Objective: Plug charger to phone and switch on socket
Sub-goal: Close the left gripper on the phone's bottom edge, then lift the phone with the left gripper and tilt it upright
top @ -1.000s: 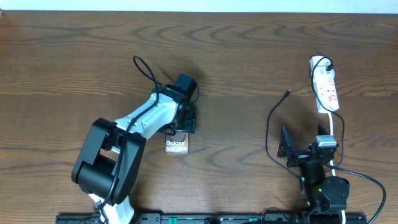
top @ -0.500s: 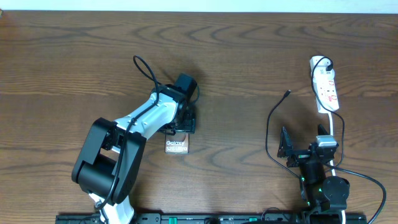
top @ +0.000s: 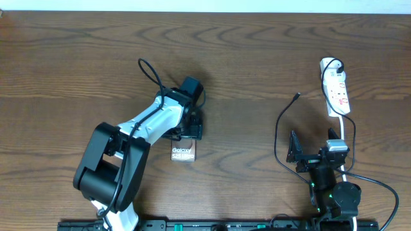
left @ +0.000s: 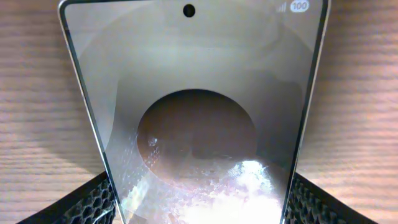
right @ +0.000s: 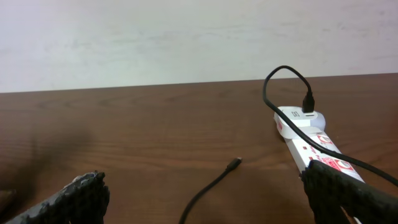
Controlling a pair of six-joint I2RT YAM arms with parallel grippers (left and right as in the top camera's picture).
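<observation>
The phone [top: 183, 153] lies flat on the wooden table with its "Galaxy" lettering up. It fills the left wrist view [left: 193, 93]. My left gripper [top: 192, 130] is at the phone's far end, with a finger against each long edge [left: 196, 211]. The charger cable [top: 278, 135] loops on the table and its connector tip [top: 296, 97] lies free left of the socket [top: 337, 90]. My right gripper [top: 313, 156] is wide open and empty near the front edge. In its view [right: 217, 208] the tip [right: 234, 163] lies ahead and the socket [right: 305, 140] is at the right.
The socket's white cord [top: 350, 138] runs down past my right arm. The charger's plug [right: 309, 102] sits in the far end of the socket. A pale wall [right: 186, 37] rises beyond the table's far edge.
The phone has shifted very slightly toward the front edge under my left gripper. The right arm has not moved.
</observation>
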